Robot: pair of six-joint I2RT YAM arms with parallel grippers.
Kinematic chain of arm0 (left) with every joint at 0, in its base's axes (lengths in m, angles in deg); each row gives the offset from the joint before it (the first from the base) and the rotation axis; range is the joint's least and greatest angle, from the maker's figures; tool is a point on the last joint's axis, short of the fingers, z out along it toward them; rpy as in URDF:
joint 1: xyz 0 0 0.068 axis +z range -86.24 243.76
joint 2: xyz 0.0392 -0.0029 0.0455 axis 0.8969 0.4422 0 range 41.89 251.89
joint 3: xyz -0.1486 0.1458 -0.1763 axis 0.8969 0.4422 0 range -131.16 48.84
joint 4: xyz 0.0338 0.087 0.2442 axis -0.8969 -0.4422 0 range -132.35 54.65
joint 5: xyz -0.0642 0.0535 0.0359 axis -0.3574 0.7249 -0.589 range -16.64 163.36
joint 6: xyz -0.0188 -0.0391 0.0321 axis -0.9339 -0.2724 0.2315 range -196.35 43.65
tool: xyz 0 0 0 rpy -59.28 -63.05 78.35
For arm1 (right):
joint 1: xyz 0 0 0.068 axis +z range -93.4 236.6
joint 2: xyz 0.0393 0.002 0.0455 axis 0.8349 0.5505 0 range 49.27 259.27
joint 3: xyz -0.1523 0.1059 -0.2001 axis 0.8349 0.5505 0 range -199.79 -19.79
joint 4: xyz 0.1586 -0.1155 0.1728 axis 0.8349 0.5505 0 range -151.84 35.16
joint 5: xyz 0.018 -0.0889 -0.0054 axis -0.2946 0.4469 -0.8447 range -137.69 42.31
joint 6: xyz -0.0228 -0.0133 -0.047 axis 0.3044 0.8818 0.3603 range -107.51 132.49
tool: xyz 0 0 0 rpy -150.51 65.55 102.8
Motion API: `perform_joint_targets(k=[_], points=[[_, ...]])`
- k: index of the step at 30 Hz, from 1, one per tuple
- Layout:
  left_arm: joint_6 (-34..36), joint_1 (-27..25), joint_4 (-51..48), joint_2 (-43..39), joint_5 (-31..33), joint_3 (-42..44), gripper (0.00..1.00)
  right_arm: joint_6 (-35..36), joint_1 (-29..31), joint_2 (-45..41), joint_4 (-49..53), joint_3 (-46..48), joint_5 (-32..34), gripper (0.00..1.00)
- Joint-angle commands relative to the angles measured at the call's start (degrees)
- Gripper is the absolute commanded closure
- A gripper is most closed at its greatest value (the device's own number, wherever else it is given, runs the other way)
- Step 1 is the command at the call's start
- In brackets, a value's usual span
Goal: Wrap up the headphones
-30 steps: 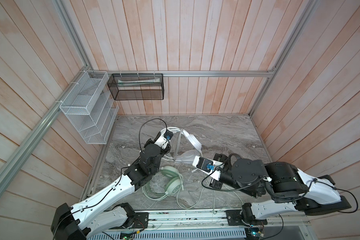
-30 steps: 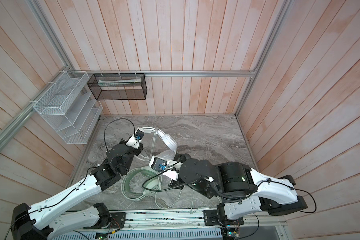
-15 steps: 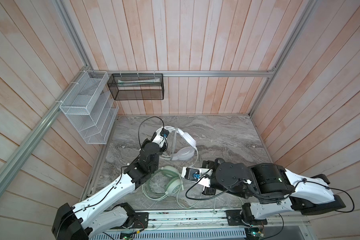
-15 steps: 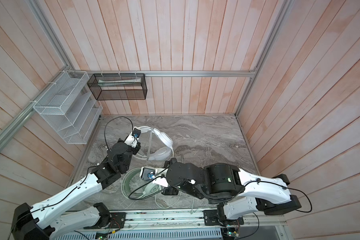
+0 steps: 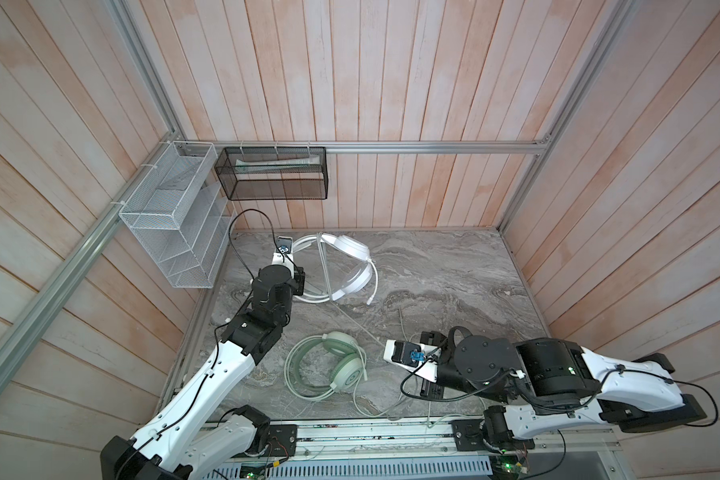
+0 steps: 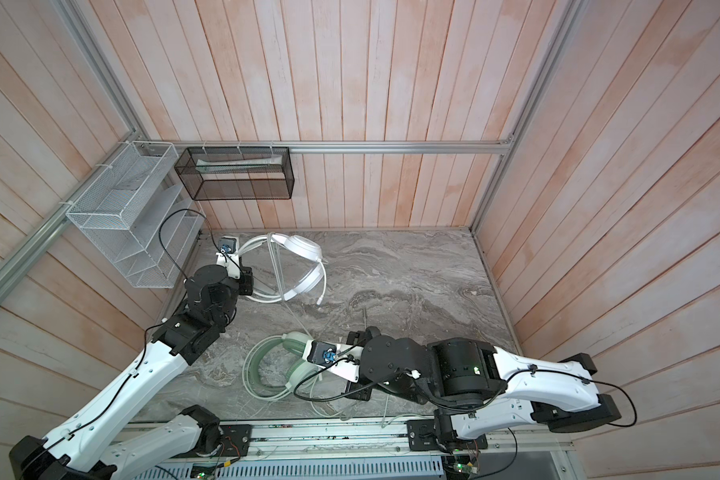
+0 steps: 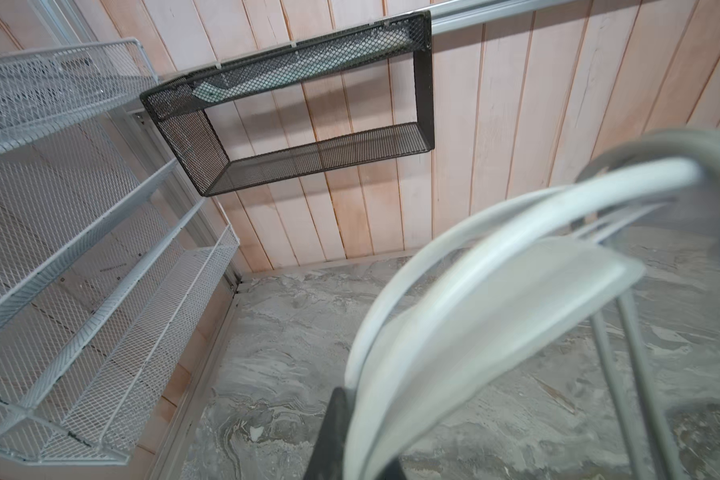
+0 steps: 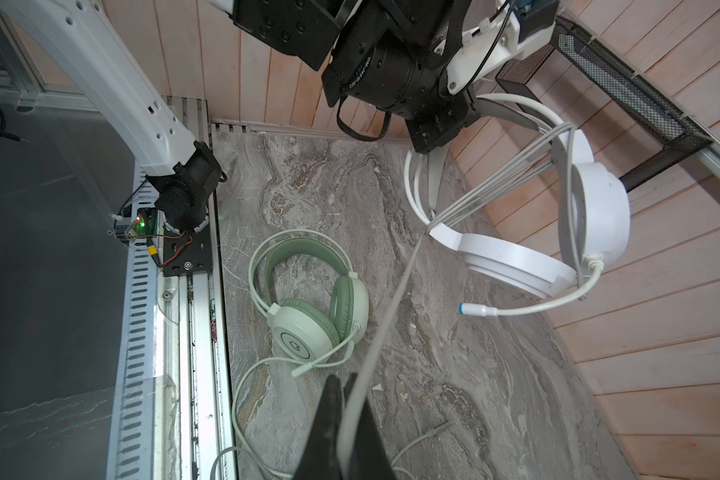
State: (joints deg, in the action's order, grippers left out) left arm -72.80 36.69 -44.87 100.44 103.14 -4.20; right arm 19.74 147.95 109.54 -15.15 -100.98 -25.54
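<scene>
Step judged: winding. Left end effector [image 5: 301, 286] grips the glossy white over-ear headset [image 5: 352, 249] by its headband [image 7: 495, 216], raised over the grey marbled counter [image 5: 454, 270], centre-left in both top views — cable turns cross the band. Right end effector [image 8: 346, 432] pinches the thin pale cable [image 8: 391, 303] taut; the next loop likely calls for kept tension. Mint-green headset [image 5: 344, 365] lies flat, lower centre, cord [image 8: 242, 386] loose.

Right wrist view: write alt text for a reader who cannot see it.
The right gripper pinches a pale cable that runs taut to white headphones, held in the left gripper, with several cable turns across them. On the marble table lie green headphones, cable loose.
</scene>
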Motion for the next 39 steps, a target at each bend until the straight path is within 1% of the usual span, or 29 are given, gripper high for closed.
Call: perform_joint_targets(k=[1,4,6,7,9,12,14,16,19,20,21,24,26,29,31,34,36,39], points=[[-2.1,0.5,1.9,0.5,0.9,0.2,1.0,-1.1,0.4,1.9,-1.4,-1.7,-2.8,1.0],[-1.4,0.3,1.9,1.2,0.0,1.1,1.0,-0.3,0.4,3.3,-1.7,-3.1,-4.0,1.0],[0.1,-1.9,1.5,2.7,1.6,1.8,1.0,0.6,0.7,4.6,-1.1,-5.5,-5.1,1.0],[1.7,-4.0,1.5,3.4,2.9,2.2,1.0,1.2,0.9,5.5,-0.4,-7.2,-5.0,1.0],[7.7,-10.5,2.4,5.6,7.8,3.8,1.0,3.0,1.0,7.7,2.6,-11.8,-3.5,1.0],[18.6,-19.0,8.1,6.1,15.8,8.9,1.0,5.5,0.7,9.6,8.2,-17.0,2.6,1.0],[24.7,-22.1,12.8,3.5,17.4,12.7,1.0,7.1,-0.9,8.3,9.1,-17.9,4.6,1.0],[26.8,-24.2,14.1,0.0,17.3,14.6,1.0,8.4,-3.4,5.8,8.9,-18.0,3.9,1.0],[27.8,-26.6,11.5,-5.7,15.0,16.0,1.0,10.4,-5.6,1.9,7.5,-18.2,5.1,1.0],[29.1,-27.5,11.2,-7.7,14.0,17.0,1.0,10.8,-5.7,1.2,7.3,-18.8,5.2,1.0],[30.8,-30.5,10.6,-9.5,13.6,18.0,1.0,11.2,-5.8,0.9,7.3,-19.5,5.3,1.0],[36.2,-36.4,8.5,-12.4,15.2,20.5,1.0,11.9,-5.9,1.4,7.3,-21.0,5.6,1.0],[39.1,-39.3,7.4,-14.2,16.9,21.7,1.0,12.5,-6.0,2.1,7.2,-20.4,7.3,1.0],[39.8,-41.0,4.1,-18.4,16.2,22.3,1.0,13.3,-7.1,2.3,5.8,-17.9,9.7,1.0],[39.9,-41.3,2.1,-20.8,15.8,21.7,1.0,13.5,-8.3,1.6,4.1,-16.1,10.0,1.0],[39.3,-41.8,-1.6,-23.9,13.5,19.8,1.0,13.9,-11.8,-0.8,0.4,-12.0,9.2,1.0],[38.0,-42.7,-3.7,-24.7,11.5,18.4,1.0,14.2,-14.9,-2.1,-2.9,-8.6,5.9,1.0],[37.4,-45.3,-5.3,-24.5,10.0,17.9,1.0,14.1,-19.2,-2.4,-6.6,-4.9,1.5,1.0]])
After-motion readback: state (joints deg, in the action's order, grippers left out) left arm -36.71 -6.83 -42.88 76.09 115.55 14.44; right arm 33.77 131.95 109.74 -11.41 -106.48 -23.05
